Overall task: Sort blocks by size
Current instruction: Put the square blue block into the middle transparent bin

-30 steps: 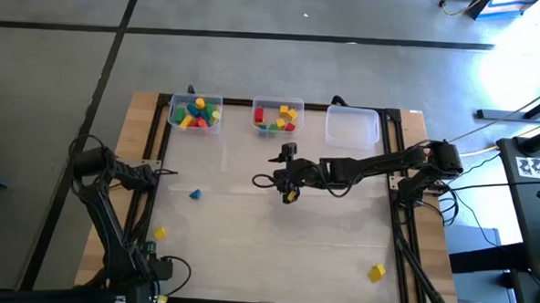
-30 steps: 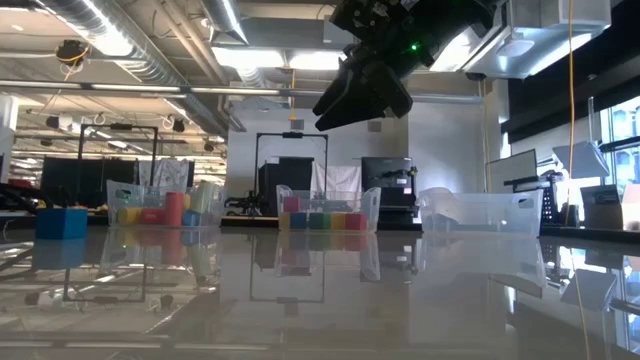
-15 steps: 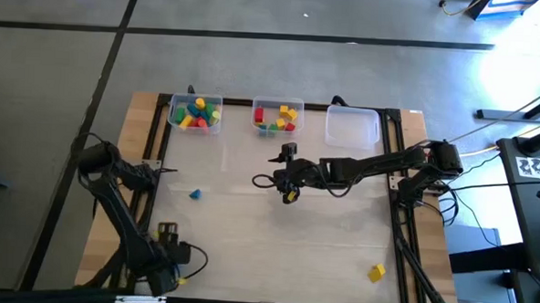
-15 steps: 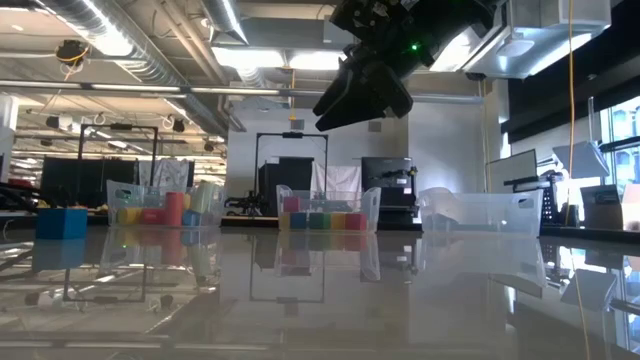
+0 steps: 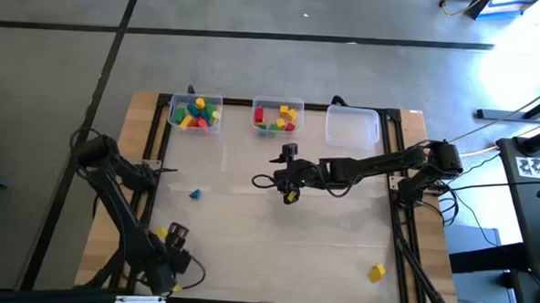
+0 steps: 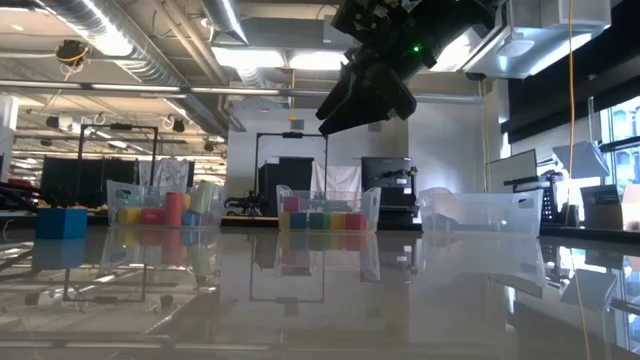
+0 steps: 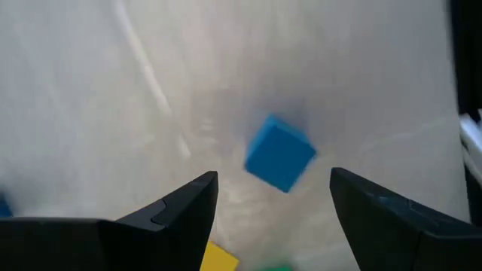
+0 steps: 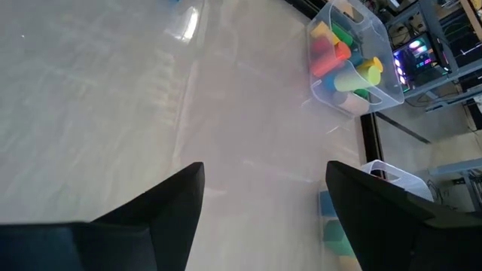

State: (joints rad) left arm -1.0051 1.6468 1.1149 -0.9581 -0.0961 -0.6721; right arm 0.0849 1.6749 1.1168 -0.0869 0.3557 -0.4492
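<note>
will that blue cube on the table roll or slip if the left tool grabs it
The small blue cube-shaped block has flat faces, so it should probably sit still rather than roll. It looks rigid and likely light, so a nudge could slide it on the glossy white tabletop. The left tool stands open, apparently wider than the cube.

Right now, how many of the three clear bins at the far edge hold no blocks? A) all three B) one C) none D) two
B: in the high view the right bin shows only bare plastic, while the left bin and middle bin each hold coloured blocks.
</note>
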